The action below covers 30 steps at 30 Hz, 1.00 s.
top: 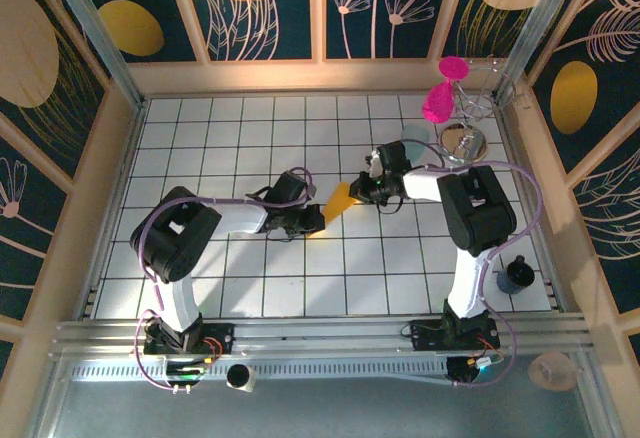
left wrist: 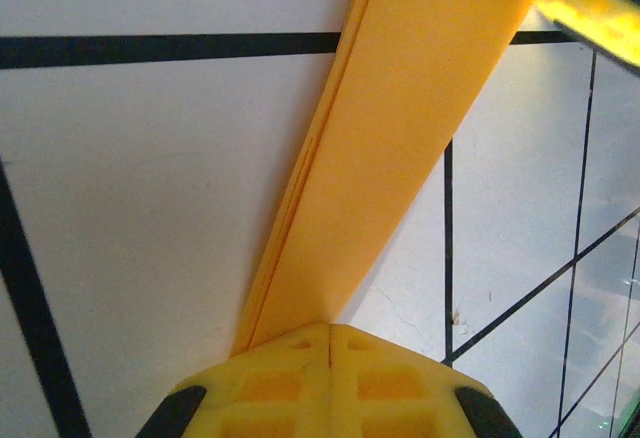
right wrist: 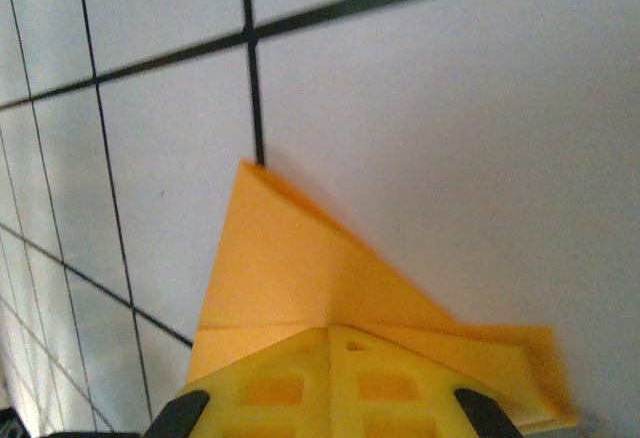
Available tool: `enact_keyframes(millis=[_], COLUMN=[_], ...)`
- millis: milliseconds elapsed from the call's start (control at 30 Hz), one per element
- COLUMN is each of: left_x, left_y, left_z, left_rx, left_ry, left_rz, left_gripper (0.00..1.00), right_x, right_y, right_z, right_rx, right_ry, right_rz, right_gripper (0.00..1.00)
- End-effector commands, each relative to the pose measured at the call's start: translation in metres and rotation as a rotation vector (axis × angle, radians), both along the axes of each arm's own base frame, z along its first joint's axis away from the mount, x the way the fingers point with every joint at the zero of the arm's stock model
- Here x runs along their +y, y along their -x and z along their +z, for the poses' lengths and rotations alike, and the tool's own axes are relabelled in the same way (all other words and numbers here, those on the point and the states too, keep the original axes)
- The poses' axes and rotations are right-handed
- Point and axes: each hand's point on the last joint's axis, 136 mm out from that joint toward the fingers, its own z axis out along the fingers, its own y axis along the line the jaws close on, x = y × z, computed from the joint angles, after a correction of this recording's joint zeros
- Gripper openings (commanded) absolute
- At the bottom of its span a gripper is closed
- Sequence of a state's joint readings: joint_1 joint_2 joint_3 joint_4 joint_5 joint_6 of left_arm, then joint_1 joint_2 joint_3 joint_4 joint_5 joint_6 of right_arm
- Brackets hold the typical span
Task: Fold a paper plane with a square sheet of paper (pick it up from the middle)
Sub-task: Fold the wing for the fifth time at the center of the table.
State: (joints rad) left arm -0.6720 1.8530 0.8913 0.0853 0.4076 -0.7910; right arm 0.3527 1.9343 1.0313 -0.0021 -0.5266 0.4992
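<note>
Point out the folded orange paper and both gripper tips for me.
folded orange-yellow paper sheet point(top: 341, 201), top view, its middle between the grippers.
left gripper point(left wrist: 328, 333), left wrist view, seam of shut yellow fingertips.
right gripper point(right wrist: 330, 333), right wrist view, seam of shut yellow fingertips.

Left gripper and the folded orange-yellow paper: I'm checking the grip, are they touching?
Touching. In the left wrist view the left gripper, jaws shut, pinches the narrow end of the folded orange-yellow paper.

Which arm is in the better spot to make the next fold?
Probably the right arm: its jaws are shut on the wide end of the folded paper, where a flap spreads. The left arm pinches the narrow end.
</note>
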Motion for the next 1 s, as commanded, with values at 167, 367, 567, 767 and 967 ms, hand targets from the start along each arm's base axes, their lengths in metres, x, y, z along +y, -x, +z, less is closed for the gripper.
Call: enact_keyframes(millis=[167, 367, 567, 767, 967], left_x=[0.036, 0.018, -0.025, -0.013, 0.038], left_y=[0.046, 0.03, -0.013, -0.032, -0.052], left_z=[-0.051, -0.029, 0.061, 0.107, 0.108], left_rx=[0.204, 0.153, -0.033, -0.141, -0.219], left_ry=[-0.16, -0.092, 0.086, 0.133, 0.029], left_rz=[0.006, -0.014, -0.046, -0.002, 0.143], left_gripper=[0.0, 0.0, 0.05, 0.28, 0.5], right_x=[-0.05, -0.044, -0.043, -0.053, -0.021], right_y=[-0.037, -0.039, -0.03, -0.017, 0.009], right_z=[-0.002, 0.028, 0.068, 0.081, 0.074], right_rx=[-0.102, -0.175, -0.237, -0.207, -0.082], right_ry=[0.089, 0.076, 0.108, 0.188, 0.206], right_rz=[-0.145, -0.138, -0.182, -0.265, -0.272], right_gripper=[0.03, 0.04, 0.08, 0.26, 0.42])
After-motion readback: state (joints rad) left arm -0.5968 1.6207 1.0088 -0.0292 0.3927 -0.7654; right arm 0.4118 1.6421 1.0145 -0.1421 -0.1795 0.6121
